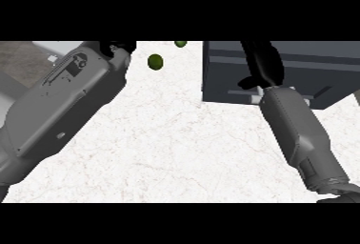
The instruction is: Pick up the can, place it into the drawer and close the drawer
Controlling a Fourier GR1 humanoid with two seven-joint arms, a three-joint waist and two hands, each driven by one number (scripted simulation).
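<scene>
Nearest the viewer, the two grey forearms are rising from the lower edge over the white marbled tabletop [175,152]. The left forearm is slanting up to the top edge, where only a sliver of the left robot hand [116,46] is showing, so whether it is released or clenched cannot be told. The right forearm is reaching further out, its right robot hand [262,64] lying black over the dark drawer unit [316,71]; its fingers are too dark against the unit to read, and it is unclear whether they are grasping anything. No can is visible anywhere; it may be hidden under that hand or inside the drawer. Far off, two small green objects [155,61] are sitting on the tabletop. Judging by this, the placing or closing step is in hand, and the next move calls for pushing the drawer front inward.
</scene>
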